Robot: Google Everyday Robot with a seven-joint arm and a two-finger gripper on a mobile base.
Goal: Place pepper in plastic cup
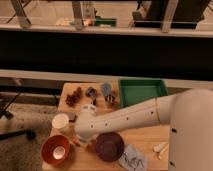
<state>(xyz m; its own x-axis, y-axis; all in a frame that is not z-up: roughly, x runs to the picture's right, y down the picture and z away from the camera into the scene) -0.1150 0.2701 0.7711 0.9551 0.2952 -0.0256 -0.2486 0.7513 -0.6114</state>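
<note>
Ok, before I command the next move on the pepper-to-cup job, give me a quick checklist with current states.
1. Plastic cup upright, mouth open, near the table's left edge: ok.
2. Gripper located low between orange bowl and dark bowl: ok.
3. Pepper held: cannot tell, the wrist hides it.
4. Gripper over the cup mouth: not ok, it sits lower right of it.
5. Dark bowl close beside the arm, risk of a nudge: not ok.
6. Green tray away from the path: ok.

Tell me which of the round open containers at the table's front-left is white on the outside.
The plastic cup, far-left beside the gripper. The orange bowl holds something white but is orange outside; the bowl right of it is dark maroon.
</note>
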